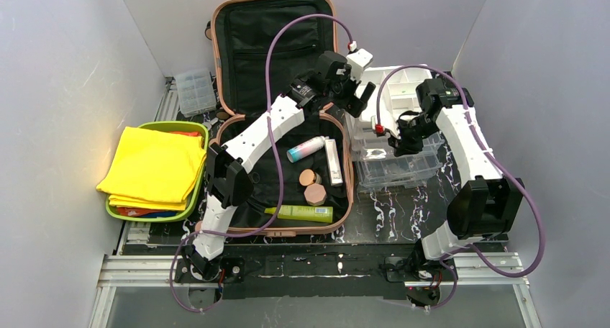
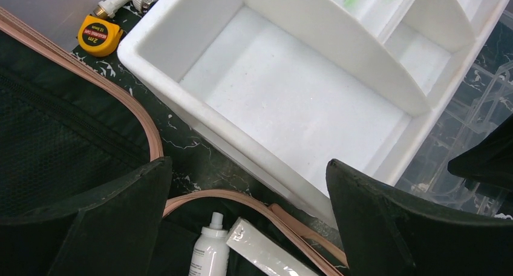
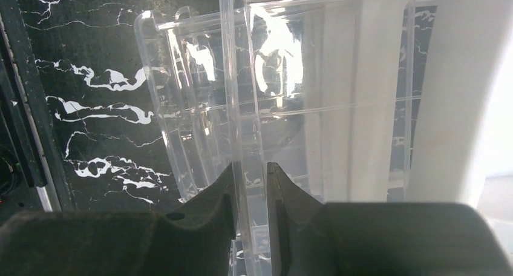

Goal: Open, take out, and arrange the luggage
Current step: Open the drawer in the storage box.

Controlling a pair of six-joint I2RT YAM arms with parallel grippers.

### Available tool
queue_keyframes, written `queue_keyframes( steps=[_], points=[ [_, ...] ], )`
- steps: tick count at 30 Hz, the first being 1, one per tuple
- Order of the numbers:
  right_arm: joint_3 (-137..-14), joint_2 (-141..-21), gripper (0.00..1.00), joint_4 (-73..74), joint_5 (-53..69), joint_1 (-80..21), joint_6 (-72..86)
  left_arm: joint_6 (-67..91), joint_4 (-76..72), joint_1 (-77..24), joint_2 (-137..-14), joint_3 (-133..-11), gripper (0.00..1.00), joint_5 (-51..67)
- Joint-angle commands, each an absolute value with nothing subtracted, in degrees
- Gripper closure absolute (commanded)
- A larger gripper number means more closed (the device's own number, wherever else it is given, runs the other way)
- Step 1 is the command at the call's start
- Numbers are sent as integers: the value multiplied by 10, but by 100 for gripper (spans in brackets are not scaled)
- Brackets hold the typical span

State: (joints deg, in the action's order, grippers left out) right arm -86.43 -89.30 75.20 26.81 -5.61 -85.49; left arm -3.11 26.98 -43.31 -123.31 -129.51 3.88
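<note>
At the centre of the worktop [image 1: 392, 216], the salmon-pink suitcase [image 1: 248, 62] is being seen wide open, its lid tipped up towards the back wall, so the opening step is being counted as done. The taking-out is being judged only partly done: a spray bottle [image 1: 306, 149], a white tube [image 1: 333, 161], two round tan compacts [image 1: 315, 193] and a green tube [image 1: 302, 213] are lying in the lower half. Off to the left, yellow cloth [image 1: 155, 162] is being carried by the lime-green tray [image 1: 204, 137]. Above the white drawer organizer [image 2: 290, 94], the left gripper [image 2: 248, 182] is being held with fingers spread wide, nothing between them. On the right, a wall of the clear plastic container [image 3: 199, 118] is being pinched between the fingers of the right gripper [image 3: 251, 194]. Arranging is being judged mostly outstanding.
</note>
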Motion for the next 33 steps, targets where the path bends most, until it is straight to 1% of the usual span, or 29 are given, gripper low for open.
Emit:
queue_keyframes(
  steps=[1,8,16,23,25,29,30,31,33],
  points=[
    [-856,-850,73,791,272,-54,-862,-32,285,-430,-1241,-1312,2,20],
    [-823,-830,72,785,248,-54,-869,-29,288,-430,-1242,-1312,2,19],
    [-823,-817,71,793,238,-54,-871,-25,288,-431,-1246,-1314,2,20],
    [-787,-810,68,782,215,-54,-872,-27,290,-430,-1244,-1314,2,21],
    [-778,-809,66,774,209,-54,-869,-27,291,-430,-1244,-1314,2,22],
    [-791,-809,45,782,223,-54,-869,-25,292,-430,-1241,-1313,2,23],
    [-800,-808,36,786,232,-54,-869,-25,292,-430,-1240,-1312,2,23],
    [-810,-808,25,790,245,-54,-868,-24,293,-430,-1238,-1311,2,23],
    [-837,-807,7,798,270,-54,-858,-23,296,-430,-1230,-1308,2,27]
  ],
)
